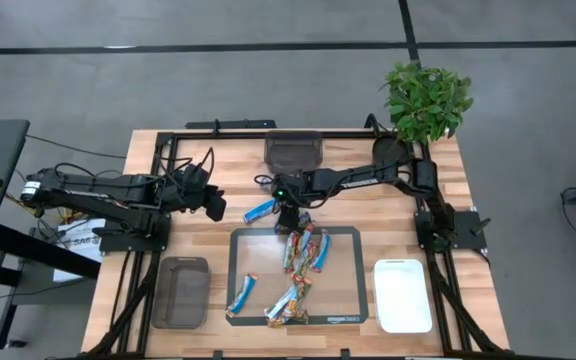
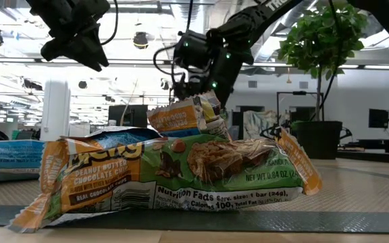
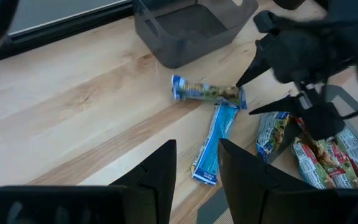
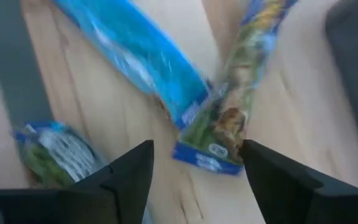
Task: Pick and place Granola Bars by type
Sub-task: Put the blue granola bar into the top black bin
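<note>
Several granola bars lie on a dark mat [image 1: 348, 300]: a multicoloured heap [image 1: 305, 250] at its far edge and others [image 1: 290, 300] nearer me. The low view shows a green-and-orange one [image 2: 174, 172] up close. Just beyond the mat, on the wood, a plain blue bar [image 1: 259, 210] [image 3: 213, 142] [image 4: 135, 53] touches a blue-and-green bar [image 3: 207, 92] [image 4: 225, 121] end to end. My right gripper [image 1: 286, 218] [image 4: 194, 165] hovers open above these two. My left gripper [image 1: 214, 207] [image 3: 197, 165] is open, in the air left of the blue bar.
A dark tray [image 1: 293, 150] stands at the far edge, another dark tray [image 1: 180, 290] at the near left, and a white tray [image 1: 403, 293] at the near right. A potted plant [image 1: 428, 100] occupies the far right corner. Black frame rails run along the table's sides.
</note>
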Motion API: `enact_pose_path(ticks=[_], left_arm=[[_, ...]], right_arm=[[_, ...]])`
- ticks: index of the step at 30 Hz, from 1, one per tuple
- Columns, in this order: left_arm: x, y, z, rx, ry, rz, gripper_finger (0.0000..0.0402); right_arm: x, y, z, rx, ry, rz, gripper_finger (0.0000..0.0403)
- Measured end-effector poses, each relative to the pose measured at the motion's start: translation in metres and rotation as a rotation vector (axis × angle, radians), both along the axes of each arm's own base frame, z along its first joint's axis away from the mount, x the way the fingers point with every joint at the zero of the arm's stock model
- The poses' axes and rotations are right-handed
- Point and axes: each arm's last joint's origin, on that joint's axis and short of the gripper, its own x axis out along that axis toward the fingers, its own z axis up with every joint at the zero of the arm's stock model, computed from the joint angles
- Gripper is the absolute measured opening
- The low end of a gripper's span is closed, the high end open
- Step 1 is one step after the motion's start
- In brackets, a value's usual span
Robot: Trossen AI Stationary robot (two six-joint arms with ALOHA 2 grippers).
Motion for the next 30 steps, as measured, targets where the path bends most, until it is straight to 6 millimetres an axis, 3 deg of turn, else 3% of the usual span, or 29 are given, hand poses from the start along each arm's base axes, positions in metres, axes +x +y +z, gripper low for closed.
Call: enact_pose_path(ticks=[8, 21, 30], left_arm=[[-0.0001, -0.0001, -0.0001, -0.001, 0.002, -0.004, 0.0110], [-0.0014, 0.0000, -0.0013, -0.001, 0.022, -0.004, 0.0110], [-0.0014, 0.0000, -0.0014, -0.001, 0.022, -0.004, 0.0110]], right_arm=[[0.0006, -0.0011, -0.0068, -0.010, 0.019, -0.008, 0.0208], [-0.0002, -0.0052, -0.0068, -0.016, 0.021, -0.021, 0.0010], [0.0000, -0.0050, -0.0041, 0.009, 0.001, -0.069, 0.0002]])
